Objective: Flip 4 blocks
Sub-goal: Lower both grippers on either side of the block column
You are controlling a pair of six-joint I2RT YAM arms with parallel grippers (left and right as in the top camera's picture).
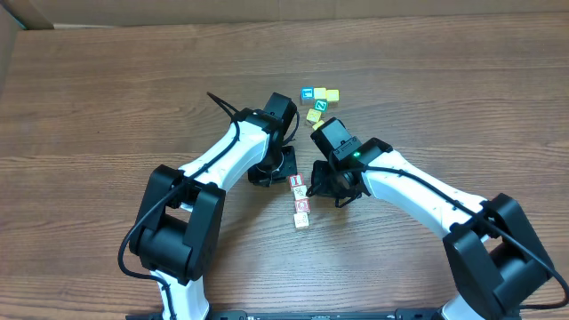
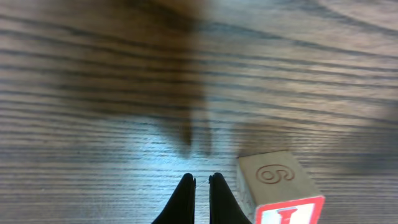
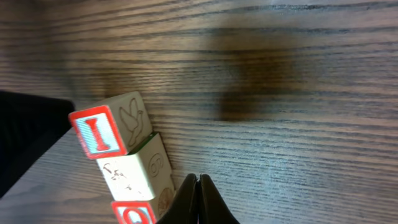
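Four small wooden blocks lie in a short column mid-table: top [image 1: 297,180], second [image 1: 300,192], third [image 1: 302,205], bottom [image 1: 301,220]. My left gripper [image 1: 283,172] is just left of the top block, shut and holding nothing. In the left wrist view its fingertips [image 2: 202,180] are near the tabletop, with the top block [image 2: 278,183], which has a red-framed face, to their right. My right gripper [image 1: 315,189] is right of the column, shut and empty. Its tips [image 3: 198,180] are beside the red "I" block [image 3: 99,129], a pale block [image 3: 127,174] and a red-framed one [image 3: 134,214].
A loose cluster of blue, yellow and green cubes [image 1: 318,100] lies behind the two grippers. The wooden table [image 1: 107,98] stretches around. A dark part of the left arm [image 3: 25,137] fills the left edge of the right wrist view.
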